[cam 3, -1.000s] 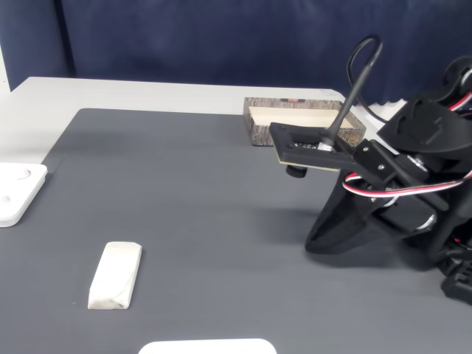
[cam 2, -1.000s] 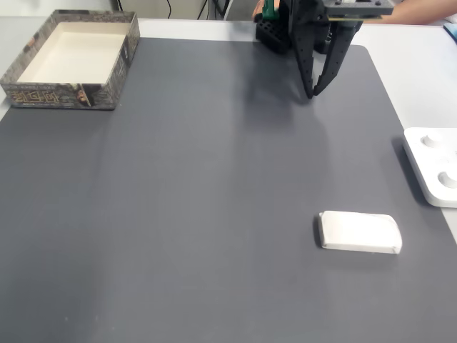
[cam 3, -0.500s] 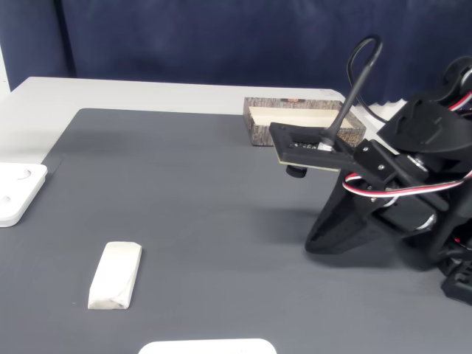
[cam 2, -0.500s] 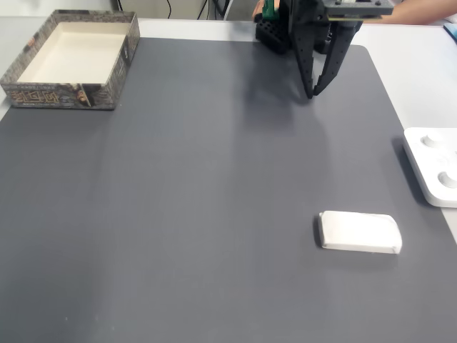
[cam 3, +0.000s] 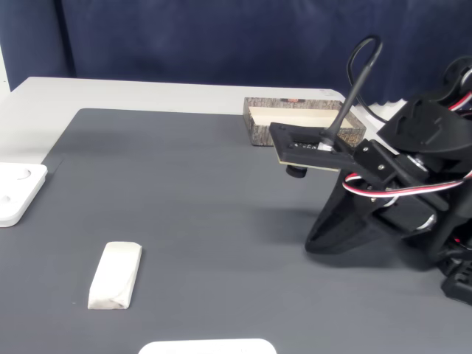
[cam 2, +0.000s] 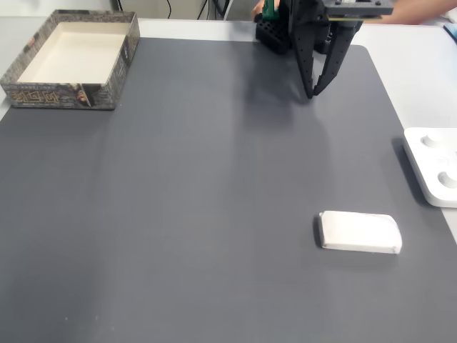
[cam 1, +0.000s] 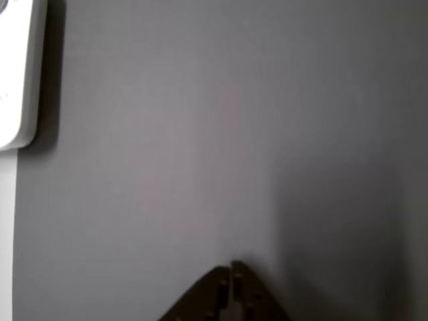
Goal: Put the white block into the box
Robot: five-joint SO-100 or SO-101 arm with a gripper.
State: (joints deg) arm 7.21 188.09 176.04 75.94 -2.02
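The white block (cam 2: 359, 232) lies flat on the dark grey mat, at the lower right in a fixed view and at the lower left (cam 3: 116, 275) in the other. The box (cam 2: 61, 95), open and with a mottled brown rim, stands at the mat's far left corner; its wall (cam 3: 258, 133) shows behind the arm in the other fixed view. My gripper (cam 2: 313, 93) points down at the mat near the arm's base, far from both block and box. Its fingertips meet with nothing between them, as seen low on the mat (cam 3: 311, 245) and in the other view (cam 1: 231, 269).
A glossy white plastic piece (cam 2: 433, 168) sits at the mat's right edge, also seen at the left (cam 3: 15, 193) and in the other view (cam 1: 17, 73). Another white piece (cam 3: 206, 346) lies at the near edge. A person's arm (cam 2: 421, 11) rests behind the robot.
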